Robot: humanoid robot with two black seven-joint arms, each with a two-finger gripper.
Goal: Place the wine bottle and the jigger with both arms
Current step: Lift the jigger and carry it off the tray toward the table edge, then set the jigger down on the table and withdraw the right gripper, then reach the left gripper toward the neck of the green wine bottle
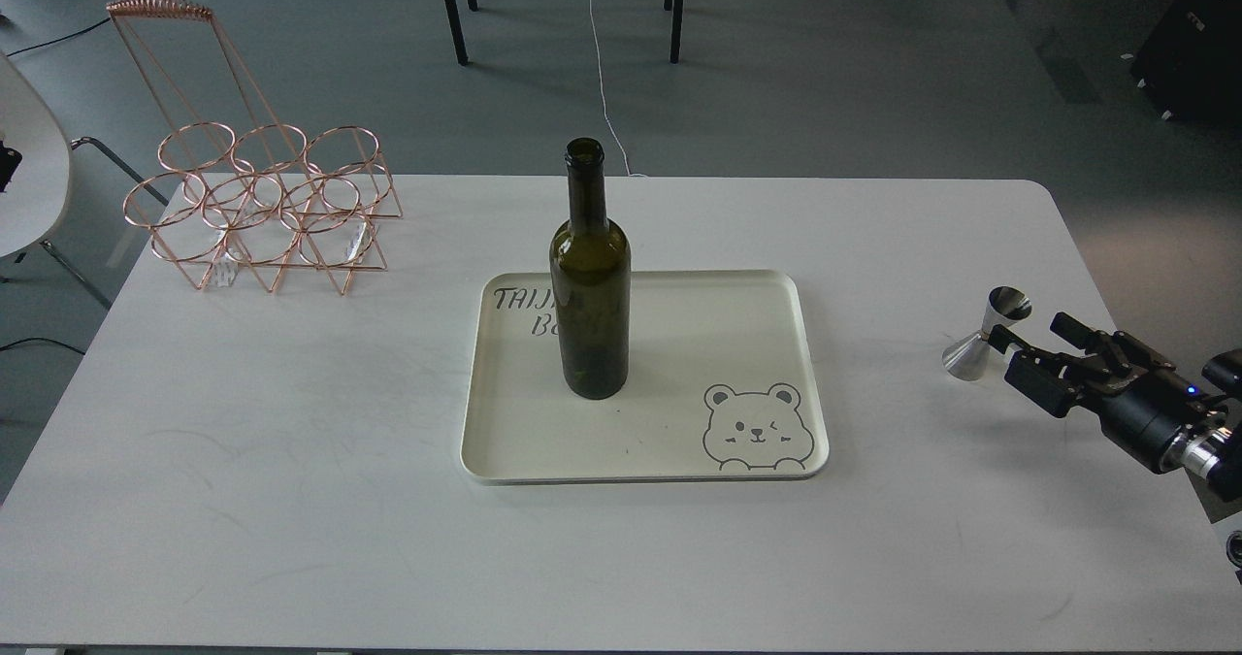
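Both task items set down, by look: wine bottle [590,277] upright on cream bear-print tray [767,291] mid-table; jigger [982,339] upright on white table [291,500] near right edge. Right gripper [1040,354] just beside jigger, fingers spread, holding nothing. Left gripper unseen. Copper wire rack [257,211] far left. Grey floor, cables, chair legs behind.

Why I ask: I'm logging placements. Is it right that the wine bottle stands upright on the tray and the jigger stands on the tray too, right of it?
Not quite. The wine bottle does stand upright on the tray, but the head view shows the jigger on the bare table, right of the tray.
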